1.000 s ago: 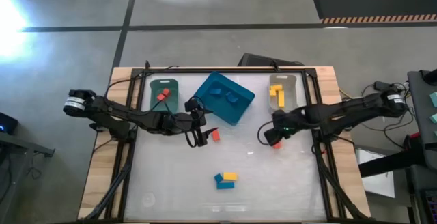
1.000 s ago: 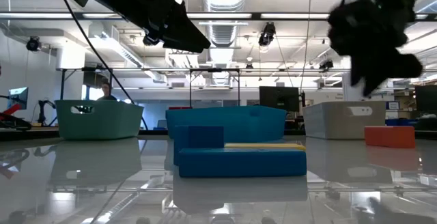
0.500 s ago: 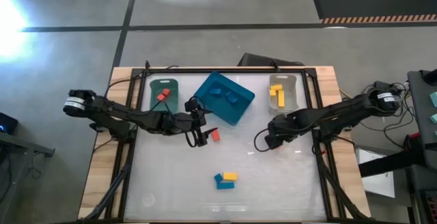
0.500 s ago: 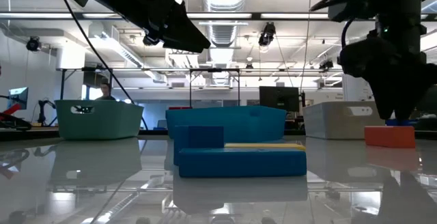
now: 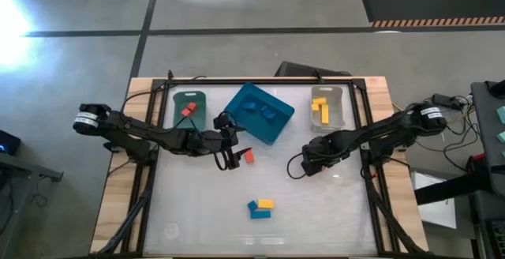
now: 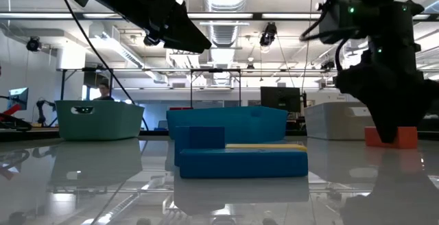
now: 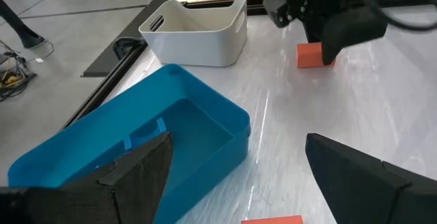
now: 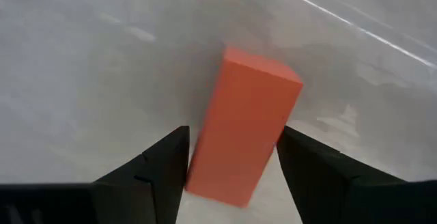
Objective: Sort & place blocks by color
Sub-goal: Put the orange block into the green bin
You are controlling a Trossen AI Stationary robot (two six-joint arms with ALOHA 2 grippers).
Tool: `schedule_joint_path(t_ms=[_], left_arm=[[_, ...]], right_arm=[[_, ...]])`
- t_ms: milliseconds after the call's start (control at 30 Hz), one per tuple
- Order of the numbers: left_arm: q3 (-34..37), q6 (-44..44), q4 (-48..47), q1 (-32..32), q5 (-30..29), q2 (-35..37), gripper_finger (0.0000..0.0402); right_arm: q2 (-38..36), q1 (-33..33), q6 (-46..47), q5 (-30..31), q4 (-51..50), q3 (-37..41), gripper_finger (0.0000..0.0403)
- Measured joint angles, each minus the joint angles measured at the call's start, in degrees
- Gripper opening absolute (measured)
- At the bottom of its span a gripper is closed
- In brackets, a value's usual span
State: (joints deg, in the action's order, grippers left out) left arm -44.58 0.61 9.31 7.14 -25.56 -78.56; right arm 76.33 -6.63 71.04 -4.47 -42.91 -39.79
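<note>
Straddling a red block (image 8: 244, 125) on the worktop (image 5: 300, 204) with my right claw (image 8: 232, 162), fingers apart and not touching it, my left claw (image 7: 235, 173) wide apart beside the blue bin (image 7: 136, 149), another red block (image 5: 248, 156) just beside it.

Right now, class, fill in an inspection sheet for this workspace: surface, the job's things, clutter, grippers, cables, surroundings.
Surface: glossy white table in a wooden frame.
Job's things: red block between the right fingers; red block by the left gripper; blue and yellow blocks near the front; green bin, blue bin, grey bin each holding blocks.
Clutter: nothing seen.
Grippers: left gripper open; right gripper open, straddling the block.
Cables: cables looped on the right arm.
Surroundings: concrete floor, workshop behind.
</note>
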Motion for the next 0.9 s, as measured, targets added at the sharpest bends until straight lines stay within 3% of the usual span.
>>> schedule_joint_path(t_ms=[133,333,467,633,900], left_arm=[[0.0,0.0,0.0,0.0,0.0,0.0,0.0318],[0.0,0.5,0.4,0.0,0.0,0.0,0.0318],[0.0,0.6,1.2,0.1,1.8,0.0,0.0318],[0.0,0.7,4.9,0.5,5.2,0.0,0.0318],[0.0,0.7,14.1,1.6,9.4,0.0,0.0318]], right_arm=[[1.8,0.0,-2.1,0.0,-0.1,0.0,0.0186],[0.7,0.0,-8.0,0.2,1.0,0.0,0.0120],[-2.7,0.0,-14.1,0.1,4.2,0.0,0.0120],[-6.9,0.0,-27.7,0.5,19.1,0.0,0.0120],[-5.1,-0.3,-58.9,1.5,59.1,0.8,0.0124]])
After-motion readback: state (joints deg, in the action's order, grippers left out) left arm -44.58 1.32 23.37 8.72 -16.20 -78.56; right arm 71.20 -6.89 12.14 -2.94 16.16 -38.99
